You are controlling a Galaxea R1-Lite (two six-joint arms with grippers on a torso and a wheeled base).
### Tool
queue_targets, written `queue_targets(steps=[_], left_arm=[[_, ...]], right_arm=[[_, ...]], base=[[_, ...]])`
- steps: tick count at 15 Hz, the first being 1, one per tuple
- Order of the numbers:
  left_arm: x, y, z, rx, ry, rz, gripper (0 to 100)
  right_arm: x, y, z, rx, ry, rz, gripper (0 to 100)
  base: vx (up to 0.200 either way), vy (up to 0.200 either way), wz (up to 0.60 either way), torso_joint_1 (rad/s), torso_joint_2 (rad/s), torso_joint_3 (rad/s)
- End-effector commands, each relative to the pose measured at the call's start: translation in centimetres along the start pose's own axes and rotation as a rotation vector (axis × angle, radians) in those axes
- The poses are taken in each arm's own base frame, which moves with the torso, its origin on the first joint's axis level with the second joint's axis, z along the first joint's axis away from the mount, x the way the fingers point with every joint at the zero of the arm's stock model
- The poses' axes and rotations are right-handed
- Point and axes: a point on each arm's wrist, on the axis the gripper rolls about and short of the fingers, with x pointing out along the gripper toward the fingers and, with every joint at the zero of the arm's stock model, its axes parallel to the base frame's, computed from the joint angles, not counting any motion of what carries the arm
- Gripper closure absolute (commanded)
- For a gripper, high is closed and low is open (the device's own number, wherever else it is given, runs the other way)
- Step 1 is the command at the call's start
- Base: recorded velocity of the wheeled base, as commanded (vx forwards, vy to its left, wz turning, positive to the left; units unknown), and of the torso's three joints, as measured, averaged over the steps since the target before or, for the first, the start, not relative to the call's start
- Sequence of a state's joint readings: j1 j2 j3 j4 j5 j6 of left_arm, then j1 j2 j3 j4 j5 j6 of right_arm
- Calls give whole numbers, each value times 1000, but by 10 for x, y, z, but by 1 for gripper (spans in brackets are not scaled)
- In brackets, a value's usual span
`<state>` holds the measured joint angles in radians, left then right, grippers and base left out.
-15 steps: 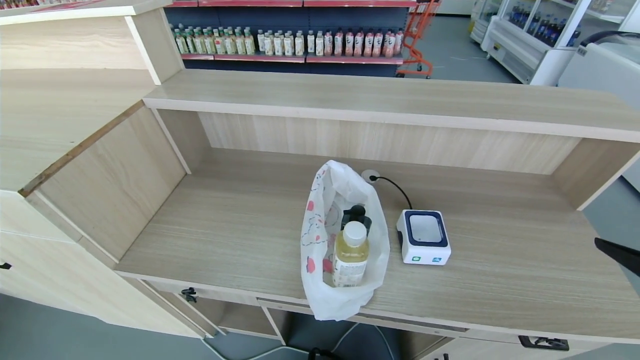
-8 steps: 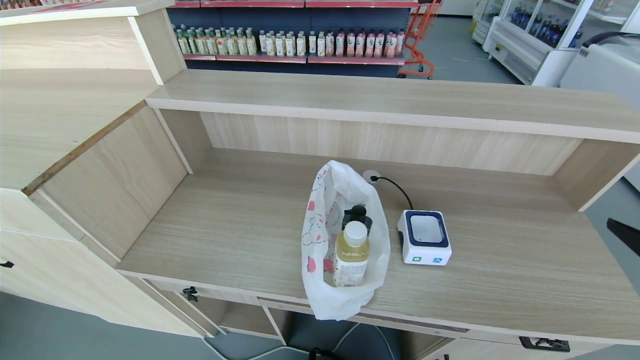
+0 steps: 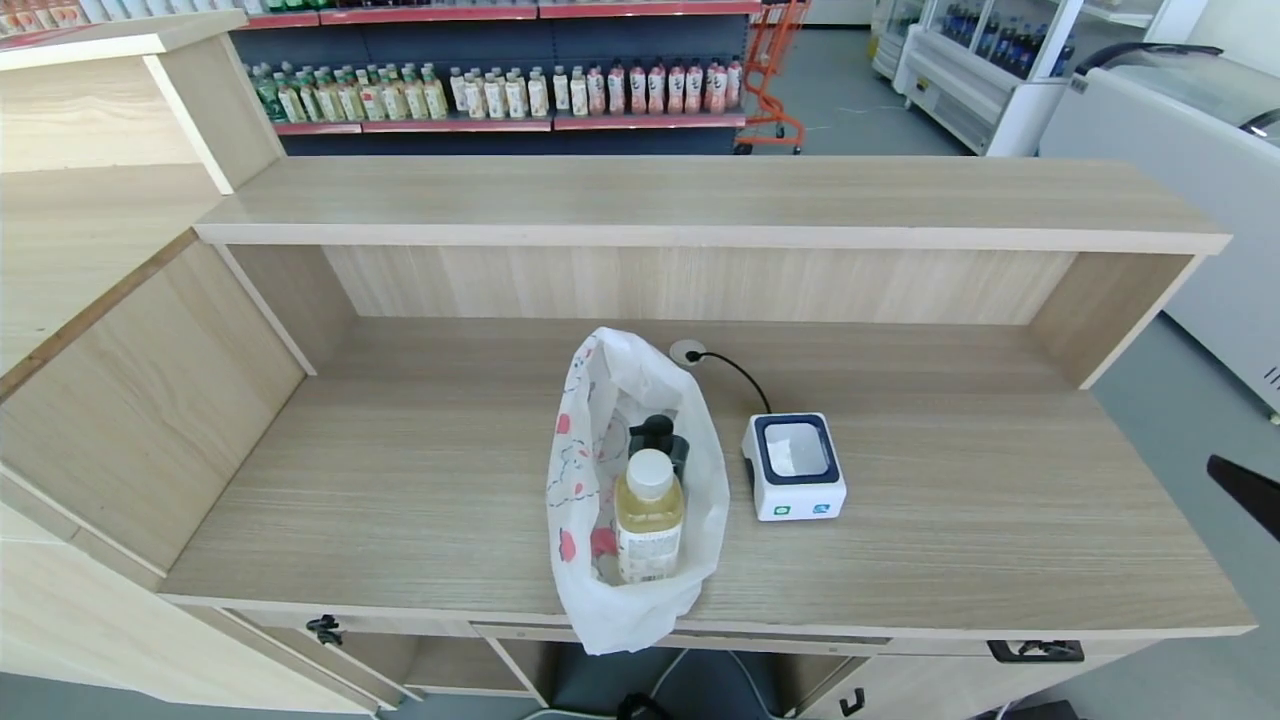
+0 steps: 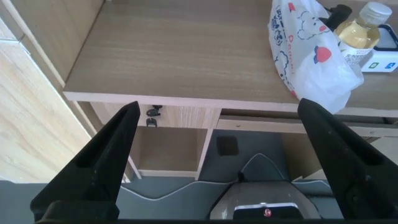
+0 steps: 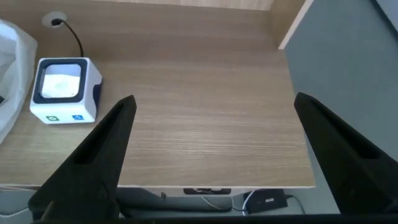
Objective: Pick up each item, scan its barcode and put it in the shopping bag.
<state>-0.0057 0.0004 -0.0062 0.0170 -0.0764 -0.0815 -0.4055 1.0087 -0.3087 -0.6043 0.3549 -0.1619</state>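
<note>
Left wrist view, left fingers (image 4: 93, 165) spread wide, empty, right fingers (image 5: 93, 165) equally wide, empty, above the counter (image 5: 205, 124).

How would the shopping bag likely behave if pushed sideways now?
The shopping bag is thin, crumpled plastic: probably floppy. The pale bottle and dark bottle inside likely anchor it but may tip. It overhangs the counter edge, so it might slip off.
</note>
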Motion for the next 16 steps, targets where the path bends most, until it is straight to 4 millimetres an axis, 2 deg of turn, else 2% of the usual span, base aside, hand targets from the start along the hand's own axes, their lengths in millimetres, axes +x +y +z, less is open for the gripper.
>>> queue_targets(steps=[1,4,8,10,13,16], left_arm=[[0,0,0,0,0,-1,0],[0,0,0,-1,0,-1,0],[0,0,0,0,0,-1,0],[0,0,0,-1,0,-1,0],[0,0,0,0,0,-1,0],[0,0,0,-1,0,-1,0]], right_arm=[[-9,7,-10,9,3,16,0],[-32,20,-32,13,8,27,0],[-76,43,-71,31,3,-5,0],[-92,46,-84,34,25,-67,0],[-117,50,-105,47,-20,-61,0],[-125,50,-113,63,-70,-7,0]], base=[[0,0,0,0,0,0],[0,0,0,0,0,0],[0,0,0,0,0,0],[0,0,0,0,0,0],[0,0,0,0,0,0],[0,0,0,0,0,0]])
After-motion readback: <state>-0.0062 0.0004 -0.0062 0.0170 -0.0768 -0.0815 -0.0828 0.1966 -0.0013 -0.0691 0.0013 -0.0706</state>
